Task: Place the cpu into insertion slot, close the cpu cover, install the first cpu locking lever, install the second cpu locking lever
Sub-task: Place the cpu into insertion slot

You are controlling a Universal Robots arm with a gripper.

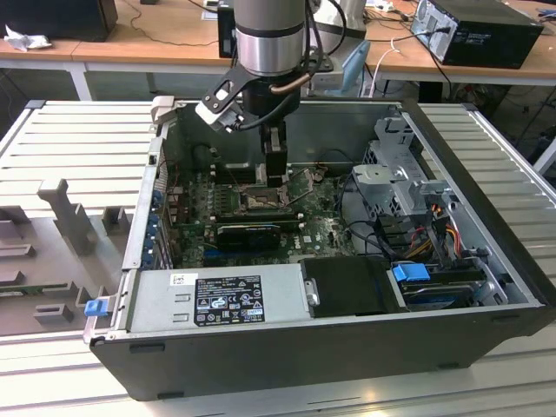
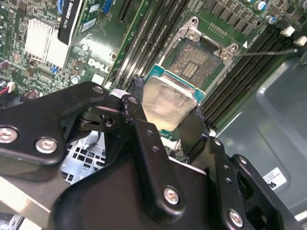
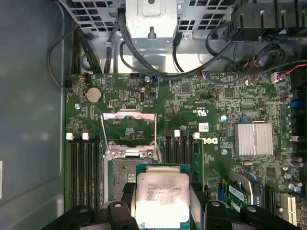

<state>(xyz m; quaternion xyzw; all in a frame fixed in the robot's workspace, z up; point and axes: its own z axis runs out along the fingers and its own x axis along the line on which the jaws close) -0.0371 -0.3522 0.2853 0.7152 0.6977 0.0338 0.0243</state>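
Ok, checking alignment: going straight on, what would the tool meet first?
Probably the open insertion slot, beyond the cpu the tool holds; exact overlap and depth are hard to judge.

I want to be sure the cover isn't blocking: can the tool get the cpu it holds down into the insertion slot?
Probably yes. The tool holds the cpu close over the insertion slot, and the cpu cover stands swung open off it, leaving its contacts bare. Nothing seems to lie between.
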